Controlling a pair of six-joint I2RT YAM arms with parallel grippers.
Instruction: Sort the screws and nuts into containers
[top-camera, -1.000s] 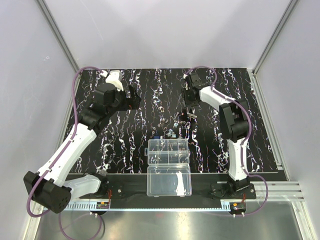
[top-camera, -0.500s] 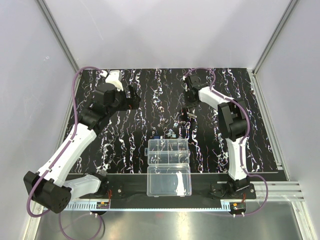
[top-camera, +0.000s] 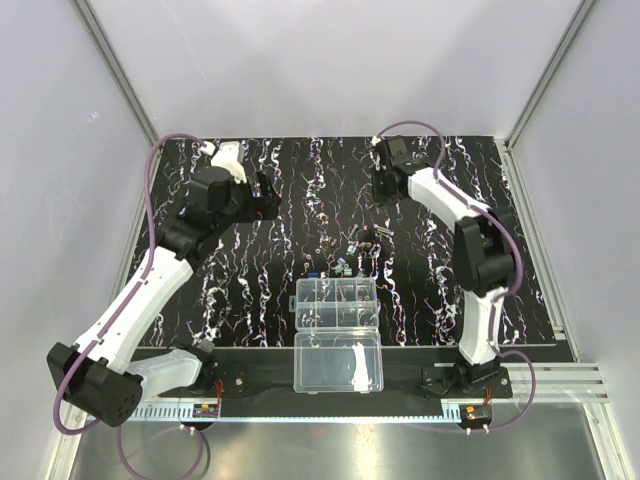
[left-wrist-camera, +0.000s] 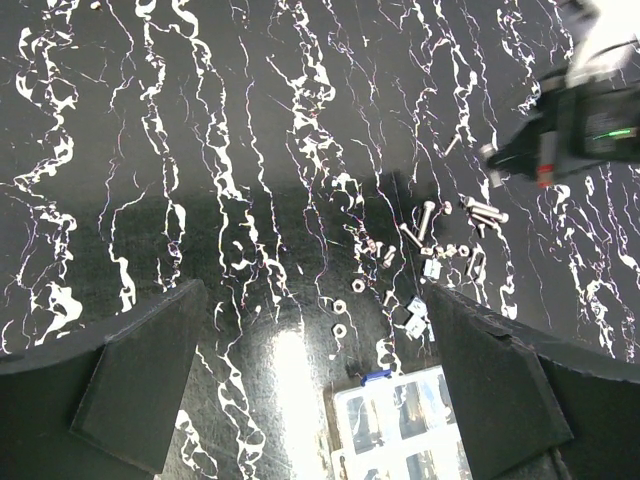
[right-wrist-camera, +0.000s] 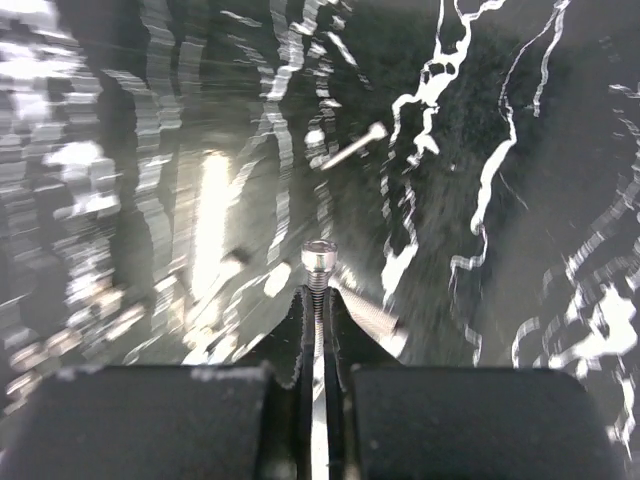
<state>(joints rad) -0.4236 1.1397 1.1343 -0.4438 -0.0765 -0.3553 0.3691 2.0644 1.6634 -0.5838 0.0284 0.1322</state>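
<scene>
My right gripper (right-wrist-camera: 318, 296) is shut on a silvery screw (right-wrist-camera: 318, 258), whose head sticks out past the fingertips above the mat. In the top view the right gripper (top-camera: 381, 192) hovers beyond the loose screws (top-camera: 374, 232). Another screw (right-wrist-camera: 355, 147) lies on the mat ahead. More screws (left-wrist-camera: 484, 210) and several nuts (left-wrist-camera: 340, 307) are scattered beyond the containers (left-wrist-camera: 405, 420), a clear divided box (top-camera: 336, 302) at the near middle. My left gripper (left-wrist-camera: 310, 400) is open and empty, hovering at the far left (top-camera: 266, 196).
The box's undivided clear lid half (top-camera: 338, 362) lies open towards the arm bases. A small blue piece (left-wrist-camera: 376, 377) sits at the box's far edge. The black mat with white streaks (top-camera: 250, 280) covers the table, with grey walls all round.
The right gripper shut on a screw at the pile, then rose and pulled back towards the far side with it. The left arm has not moved.
</scene>
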